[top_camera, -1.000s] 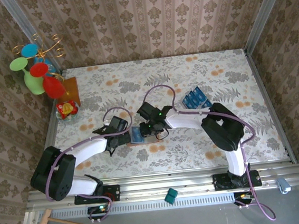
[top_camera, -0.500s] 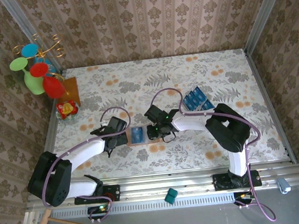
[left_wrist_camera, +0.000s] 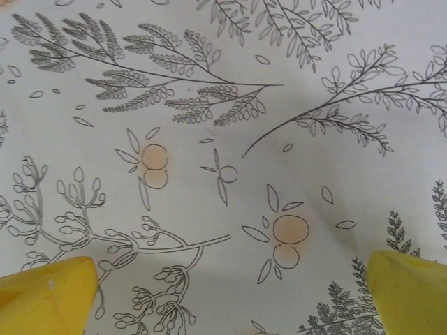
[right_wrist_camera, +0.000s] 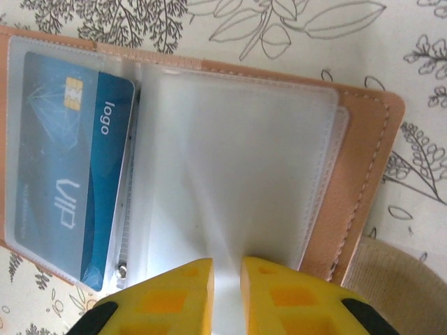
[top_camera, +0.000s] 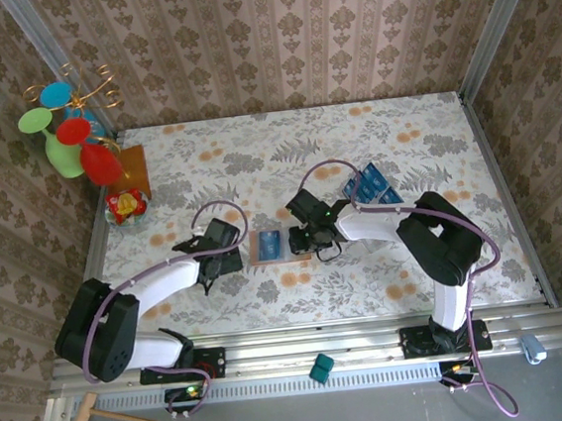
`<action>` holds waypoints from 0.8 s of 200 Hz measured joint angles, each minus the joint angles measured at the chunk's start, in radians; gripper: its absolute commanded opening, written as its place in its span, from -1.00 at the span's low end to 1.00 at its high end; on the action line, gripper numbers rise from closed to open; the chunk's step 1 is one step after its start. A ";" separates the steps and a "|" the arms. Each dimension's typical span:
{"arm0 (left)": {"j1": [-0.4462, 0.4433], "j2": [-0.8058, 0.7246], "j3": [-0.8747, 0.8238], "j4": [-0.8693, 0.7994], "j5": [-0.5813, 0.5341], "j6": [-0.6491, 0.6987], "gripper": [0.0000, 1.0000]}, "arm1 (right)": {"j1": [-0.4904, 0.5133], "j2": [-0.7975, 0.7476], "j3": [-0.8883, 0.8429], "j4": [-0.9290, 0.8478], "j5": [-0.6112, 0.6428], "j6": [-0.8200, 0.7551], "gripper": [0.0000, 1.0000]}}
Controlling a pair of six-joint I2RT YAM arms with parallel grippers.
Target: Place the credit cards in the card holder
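I'm looking down on the flower-printed table (top_camera: 423,137). Both arms are folded in toward its middle.

The right arm (top_camera: 434,246) climbs from its base at the near edge to a dark elbow. From there its white forearm runs left, ending over the right half of the card holder. The left arm (top_camera: 158,282) swings out to the left from its base, then its forearm reaches right and away from me. Its wrist stops just beside the holder's left edge.

The card holder (top_camera: 287,253) lies open and flat near the table's centre, between the two wrists. From the right wrist I see its pinkish-brown rim (right_wrist_camera: 363,160) framing clear plastic sleeves. One blue credit card (right_wrist_camera: 70,167), marked VIP, sits inside the left sleeve. From above, it shows as a blue patch (top_camera: 269,243). The other credit cards (top_camera: 366,180) lie in a cluster well apart, further back and to the right, beside the right forearm.

The right gripper (right_wrist_camera: 227,286) points down at the holder's right half. Its yellow fingers (right_wrist_camera: 174,296) are drawn almost together, leaving only a thin slit. The middle clear sleeve (right_wrist_camera: 237,174) runs up into that slit, so the jaws are closing on that leaf.

The left gripper (left_wrist_camera: 227,293) hangs over bare cloth, jaws spread wide, holding nothing.
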 measured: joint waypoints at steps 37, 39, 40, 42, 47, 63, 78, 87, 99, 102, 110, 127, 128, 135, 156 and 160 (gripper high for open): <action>0.000 0.039 0.045 0.021 0.016 0.017 1.00 | 0.000 -0.004 0.056 -0.056 0.000 -0.018 -0.61; 0.000 0.040 0.048 0.024 0.016 0.018 1.00 | 0.000 -0.004 0.061 -0.056 -0.001 -0.019 -0.61; 0.000 0.042 0.049 0.025 0.016 0.019 1.00 | 0.000 -0.004 0.062 -0.056 -0.001 -0.019 -0.61; 0.000 0.044 0.051 0.027 0.017 0.019 1.00 | 0.000 -0.004 0.068 -0.058 -0.001 -0.019 -0.61; 0.000 0.048 0.057 0.031 0.019 0.020 1.00 | 0.000 -0.004 0.079 -0.060 -0.002 -0.021 -0.61; 0.000 0.061 0.069 0.042 0.022 0.021 1.00 | 0.000 -0.004 0.110 -0.063 -0.005 -0.024 -0.62; 0.000 0.073 0.075 0.049 0.024 0.024 1.00 | 0.000 -0.003 0.130 -0.063 -0.010 -0.026 -0.62; 0.000 0.080 0.076 0.054 0.027 0.024 1.00 | 0.000 0.000 0.140 -0.063 -0.012 -0.026 -0.62; 0.000 0.087 0.076 0.058 0.030 0.027 1.00 | 0.000 0.012 0.154 -0.062 -0.015 -0.026 -0.63; 0.000 0.090 0.076 0.059 0.030 0.027 1.00 | 0.000 0.018 0.159 -0.062 -0.017 -0.026 -0.63; 0.000 0.097 0.076 0.061 0.032 0.027 1.00 | 0.000 0.031 0.166 -0.062 -0.019 -0.026 -0.63; 0.000 0.113 0.076 0.068 0.037 0.027 1.00 | 0.000 0.059 0.173 -0.062 -0.029 -0.025 -0.65; 0.000 0.114 0.076 0.068 0.037 0.027 1.00 | 0.000 0.061 0.173 -0.062 -0.030 -0.025 -0.65; -0.001 0.116 0.077 0.070 0.037 0.027 1.00 | 0.000 0.071 0.175 -0.062 -0.035 -0.025 -0.65; -0.001 0.118 0.077 0.074 0.038 0.027 1.00 | 0.000 0.102 0.184 -0.062 -0.042 -0.022 -0.65; -0.001 0.120 0.078 0.074 0.038 0.027 1.00 | 0.000 0.106 0.185 -0.062 -0.042 -0.022 -0.66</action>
